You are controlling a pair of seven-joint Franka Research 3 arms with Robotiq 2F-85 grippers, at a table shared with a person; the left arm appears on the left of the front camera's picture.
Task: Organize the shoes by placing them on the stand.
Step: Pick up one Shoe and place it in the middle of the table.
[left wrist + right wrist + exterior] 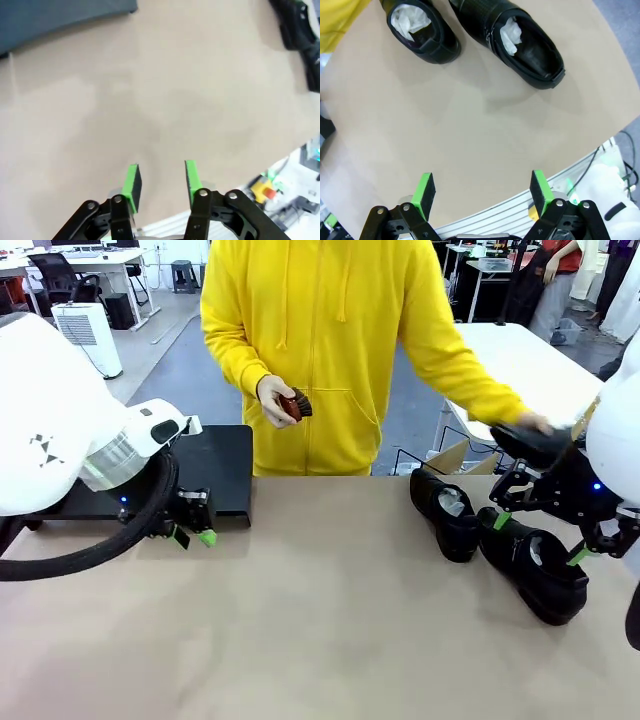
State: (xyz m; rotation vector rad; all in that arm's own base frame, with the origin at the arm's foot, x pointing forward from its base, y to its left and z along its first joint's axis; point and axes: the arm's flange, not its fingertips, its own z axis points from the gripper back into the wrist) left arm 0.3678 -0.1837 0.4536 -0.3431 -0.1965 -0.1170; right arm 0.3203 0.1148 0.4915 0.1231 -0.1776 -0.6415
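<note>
Two black shoes stuffed with white paper lie on the table at the right: one (447, 512) (420, 30) nearer the middle, the other (540, 575) (525, 47) toward the edge. The person's hand holds a third black shoe (525, 448) in the air behind them. My right gripper (540, 538) (482, 190) hangs open above the outer shoe, touching nothing. The black stand (215, 470) (50, 20) sits at the far left with no shoe showing on the part I see. Just in front of it, my left gripper (193, 537) (161, 181) is open with a narrow gap and nothing between its pads.
The person in a yellow hoodie stands at the far edge, holding a small brown brush (295, 404) in the other hand. A cardboard box (455, 458) stands behind the shoes. The brown tabletop (320, 620) spreads bare across the middle and front.
</note>
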